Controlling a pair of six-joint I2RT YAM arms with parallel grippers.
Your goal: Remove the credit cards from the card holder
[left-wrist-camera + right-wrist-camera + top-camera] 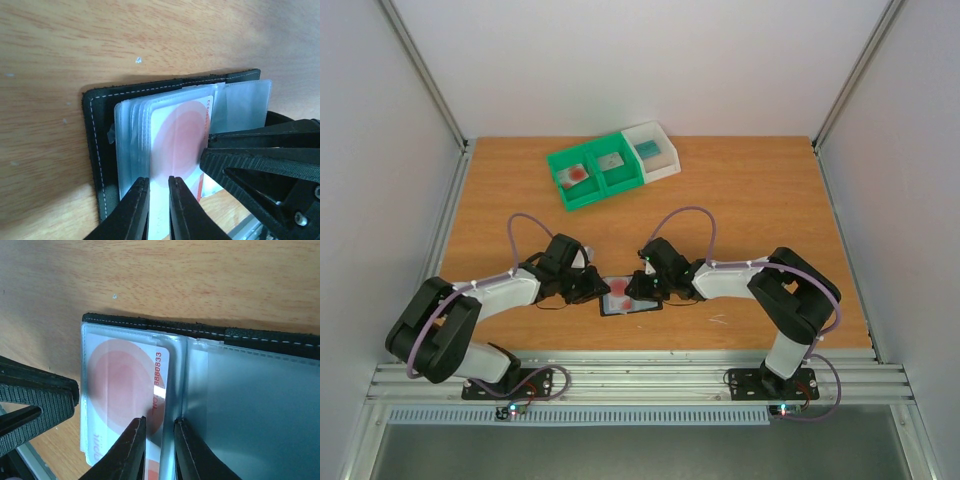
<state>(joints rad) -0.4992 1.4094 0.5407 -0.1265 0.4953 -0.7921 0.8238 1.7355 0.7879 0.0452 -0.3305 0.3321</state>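
Observation:
The card holder [638,307] lies open on the table between my two arms, its black stitched edge [95,130] framing clear sleeves. A whitish credit card [182,135] with a red blotch sits in the top sleeve, with red digits along one side [120,385]. My left gripper [158,179] hovers over the card's near end, its jaws a narrow gap apart with the card's white surface showing between them. My right gripper [159,421] straddles the card's inner edge and the holder's [150,322] fold, its jaws slightly apart. The two grippers [595,285] [642,288] face each other closely.
A green two-part bin [595,172] and a white bin [653,150] stand at the back of the table, each with a card inside. The right gripper's ribbed finger [260,160] crowds the left wrist view. The table's front rail [640,380] is close in front of the holder.

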